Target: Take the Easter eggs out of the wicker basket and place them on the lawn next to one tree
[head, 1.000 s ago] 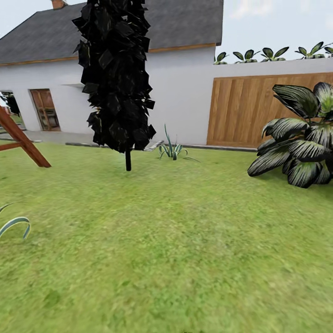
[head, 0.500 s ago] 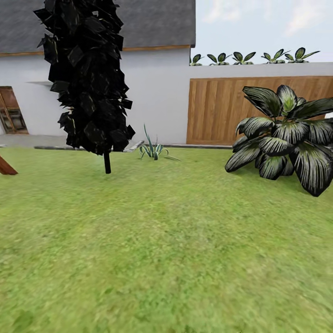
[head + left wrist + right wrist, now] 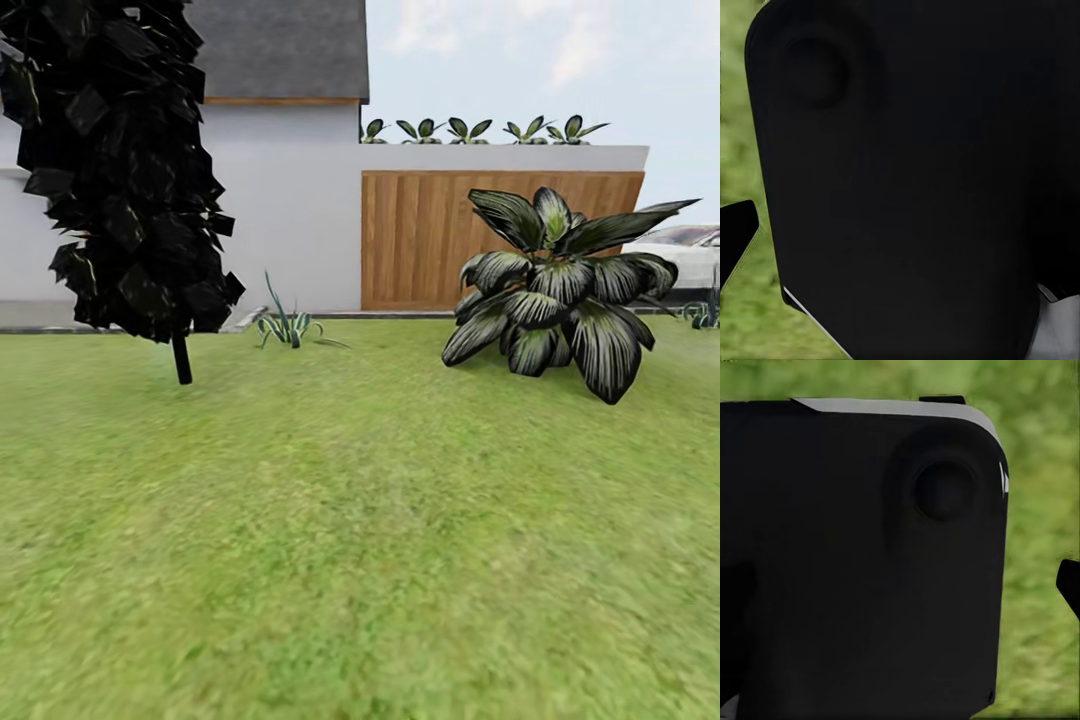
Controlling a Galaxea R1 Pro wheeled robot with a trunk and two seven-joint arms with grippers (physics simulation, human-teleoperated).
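The lawn (image 3: 380, 520) spreads bright green from my feet to the house. The Easter eggs, the wicker basket and the pale-trunked tree are out of view. A black body panel (image 3: 915, 180) blocks most of the left wrist view, with a strip of grass (image 3: 739, 135) beside it and a dark tip (image 3: 735, 232) at the picture's edge. The right wrist view has a similar black panel (image 3: 862, 555), grass (image 3: 1042, 510) around it and a dark tip (image 3: 1070, 585) at the edge. I cannot tell how either gripper's jaws stand.
A black columnar tree (image 3: 120, 170) on a thin dark stem (image 3: 181, 360) stands at the left. A small spiky plant (image 3: 285, 328) and a big broad-leaved plant (image 3: 550, 290) sit before the white house wall (image 3: 290, 210) and wooden fence (image 3: 420, 240). A white car (image 3: 685, 255) is far right.
The head camera has turned to the right: the black tree and the plants have slid left in the picture, the red wooden frame has gone, and the white car has come in.
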